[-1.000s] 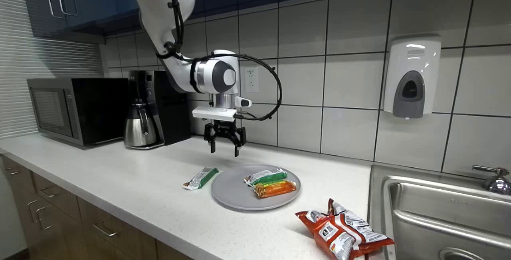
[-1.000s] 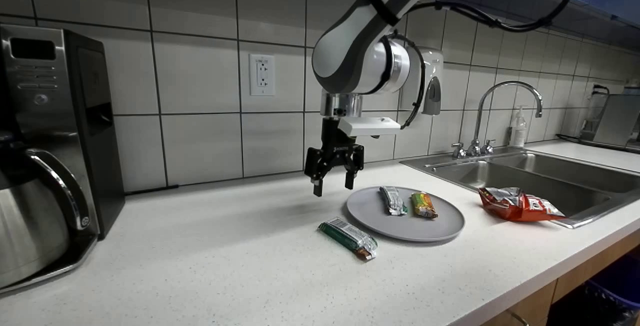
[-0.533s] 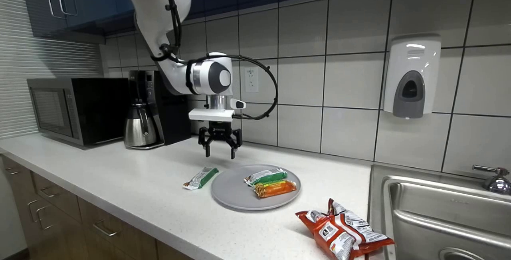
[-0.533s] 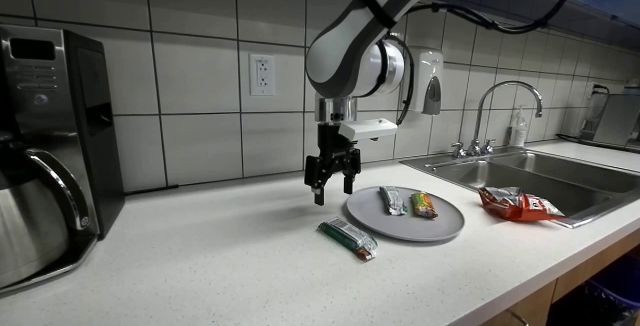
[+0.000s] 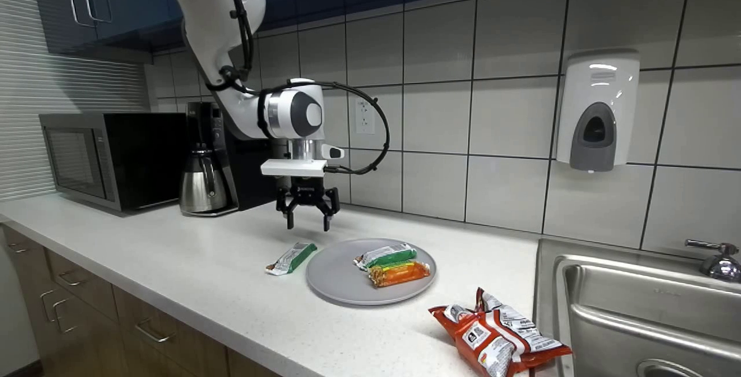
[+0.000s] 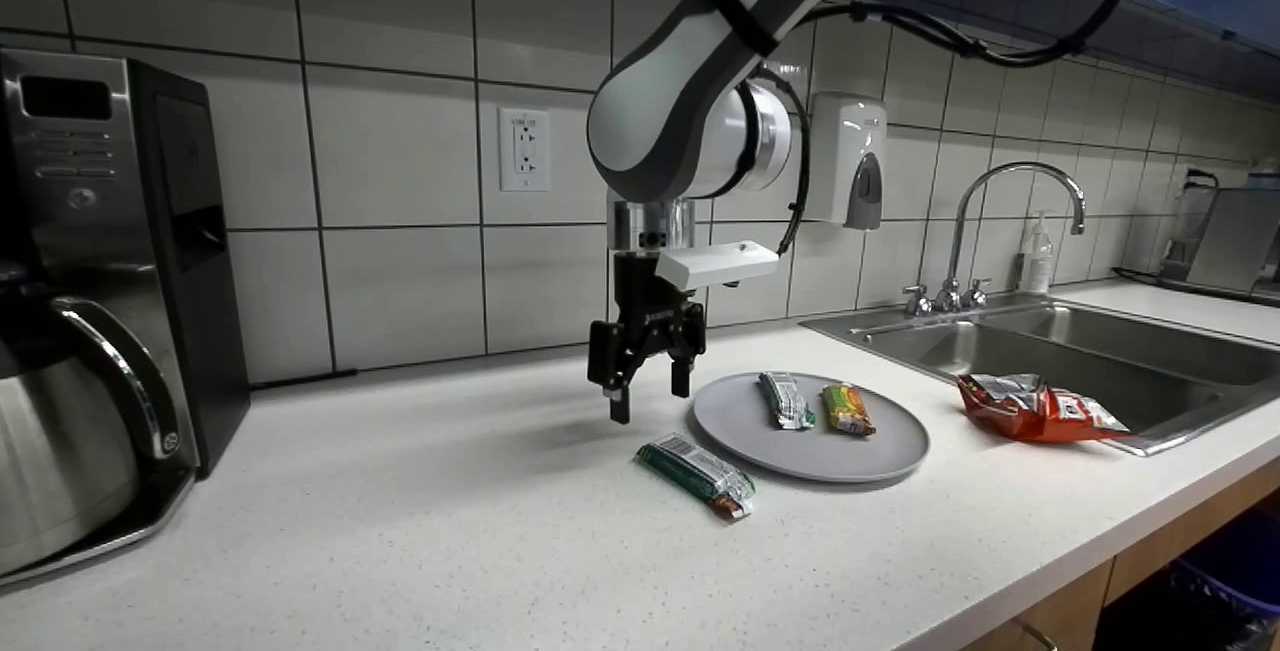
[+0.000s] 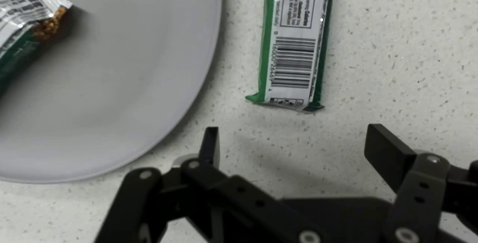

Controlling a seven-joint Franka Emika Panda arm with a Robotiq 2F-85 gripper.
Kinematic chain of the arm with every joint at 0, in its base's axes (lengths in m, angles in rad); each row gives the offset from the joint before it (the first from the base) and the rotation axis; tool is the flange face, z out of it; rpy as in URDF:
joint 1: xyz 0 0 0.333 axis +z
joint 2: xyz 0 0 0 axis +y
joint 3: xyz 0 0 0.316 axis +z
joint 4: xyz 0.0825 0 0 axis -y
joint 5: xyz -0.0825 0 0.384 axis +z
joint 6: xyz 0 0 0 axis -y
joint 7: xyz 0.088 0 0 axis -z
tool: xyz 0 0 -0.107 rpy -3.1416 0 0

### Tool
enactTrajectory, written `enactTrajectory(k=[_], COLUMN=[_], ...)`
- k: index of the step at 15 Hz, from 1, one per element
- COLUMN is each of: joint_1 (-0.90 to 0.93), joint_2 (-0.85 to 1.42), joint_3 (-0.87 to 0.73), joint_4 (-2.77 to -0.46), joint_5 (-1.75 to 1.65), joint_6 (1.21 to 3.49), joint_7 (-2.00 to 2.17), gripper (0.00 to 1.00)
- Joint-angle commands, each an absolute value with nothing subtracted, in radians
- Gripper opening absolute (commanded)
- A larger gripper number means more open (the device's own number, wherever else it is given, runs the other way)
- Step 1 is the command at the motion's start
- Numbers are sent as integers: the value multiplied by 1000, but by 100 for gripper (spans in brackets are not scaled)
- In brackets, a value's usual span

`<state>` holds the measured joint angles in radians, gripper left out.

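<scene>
My gripper (image 5: 308,224) is open and empty above the white counter, and it shows in both exterior views (image 6: 650,398). A green and silver wrapped bar (image 5: 292,259) lies loose on the counter beside the plate, nearest the gripper. In the wrist view this bar (image 7: 293,56) lies ahead of the parted fingertips, apart from them, its upper end cut off by the frame. A grey plate (image 5: 333,278) holds another green and silver bar (image 5: 385,255) and an orange and yellow bar (image 5: 400,274). Part of the plate (image 7: 149,71) shows in the wrist view.
A red chip bag (image 6: 1035,416) lies by the sink (image 6: 840,329). A coffee maker (image 6: 195,261) with a steel carafe (image 5: 204,183) and a microwave (image 5: 147,160) stand on the counter. A tiled wall (image 5: 434,186) runs behind the arm, with a soap dispenser (image 5: 599,87) on it.
The gripper has moved away from the sink side toward the coffee maker, leftward in both exterior views, and somewhat lower. It stays open. The bars, plate and bag have not moved.
</scene>
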<state>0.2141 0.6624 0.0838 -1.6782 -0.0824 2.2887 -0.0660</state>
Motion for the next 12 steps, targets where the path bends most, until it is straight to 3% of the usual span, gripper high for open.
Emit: enactTrajectory(k=[1,12], joint_1=[233,238], joint_2=[656,696], joint_3=[71,32], joint_4=[-1699,-1724], joint_5=[-100,-98], joint_6=[2317,2356], joint_7=[27,167], gripper=[100,100])
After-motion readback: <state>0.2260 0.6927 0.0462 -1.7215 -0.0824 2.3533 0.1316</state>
